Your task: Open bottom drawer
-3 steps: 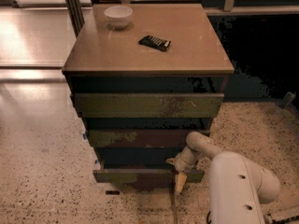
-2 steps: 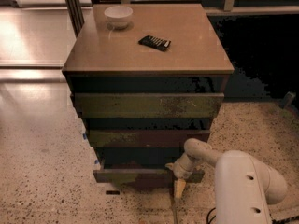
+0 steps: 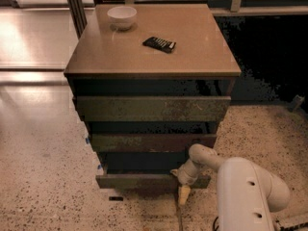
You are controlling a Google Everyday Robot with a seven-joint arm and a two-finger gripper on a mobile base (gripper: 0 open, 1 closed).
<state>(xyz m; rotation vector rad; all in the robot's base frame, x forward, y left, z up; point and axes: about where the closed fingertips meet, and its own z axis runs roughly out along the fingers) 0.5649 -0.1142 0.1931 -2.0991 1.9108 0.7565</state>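
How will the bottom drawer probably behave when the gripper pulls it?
The bottom drawer looks rigid and shallow, so probably light. Its flat front has no handle, so the gripper, at the front's right end, may slip.

The hand (image 3: 184,190) is low down, at the right end of the bottom drawer (image 3: 137,181) front. Dark gap above it. On the worktop (image 3: 144,61): white bowl (image 3: 121,17) & black flat thing (image 3: 159,44), apart.
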